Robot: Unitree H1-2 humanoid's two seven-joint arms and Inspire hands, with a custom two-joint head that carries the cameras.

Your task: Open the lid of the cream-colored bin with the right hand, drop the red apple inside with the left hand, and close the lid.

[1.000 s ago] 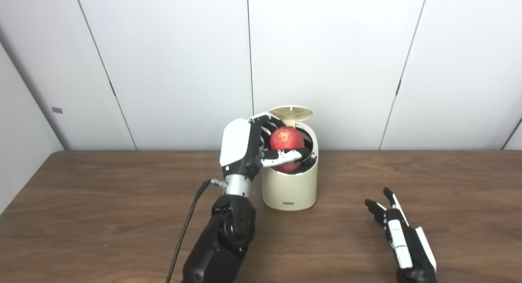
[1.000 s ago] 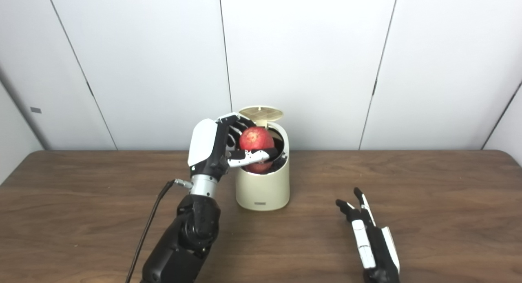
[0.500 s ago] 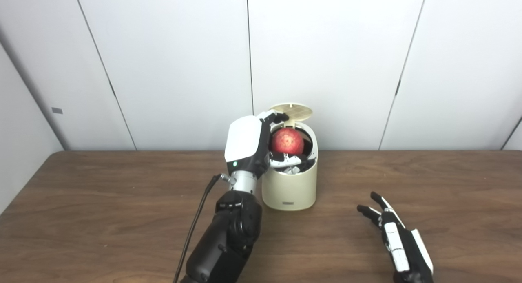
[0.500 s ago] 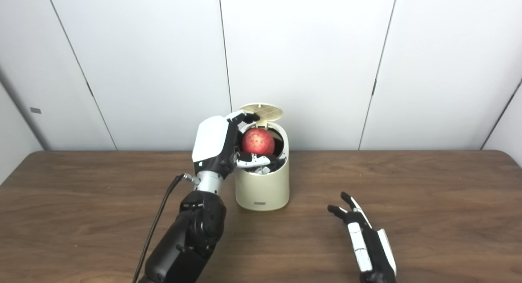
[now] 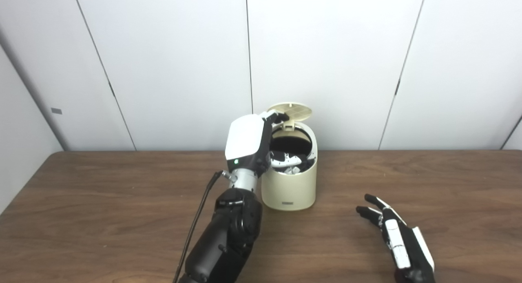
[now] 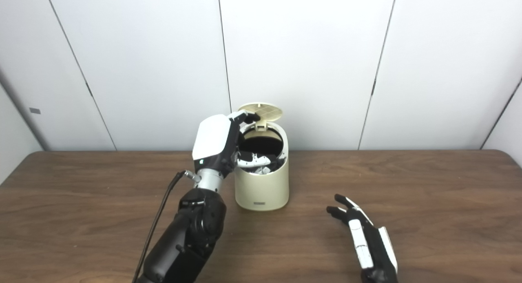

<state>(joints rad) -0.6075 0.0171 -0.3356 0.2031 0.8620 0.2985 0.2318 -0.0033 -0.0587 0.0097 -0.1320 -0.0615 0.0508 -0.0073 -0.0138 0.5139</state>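
The cream-colored bin [image 5: 288,189] stands at the back middle of the wooden table, its round lid [image 5: 289,111] tipped up at the back. Its mouth [image 5: 290,143] is dark and no apple shows in it. My left hand [image 5: 255,146] is at the bin's left rim, open and empty, with its fingers [image 5: 287,158] reaching over the opening. My right hand [image 5: 394,238] is held open and empty above the table to the right front of the bin, also in the right eye view [image 6: 365,238].
The brown wooden table [image 5: 102,217] runs across the view. White wall panels stand right behind the bin. A black cable [image 5: 195,226] hangs beside my left forearm.
The red apple has left my left hand and dropped out of sight into the bin. My left hand stays over the opening. My right hand has shifted slightly left above the table.
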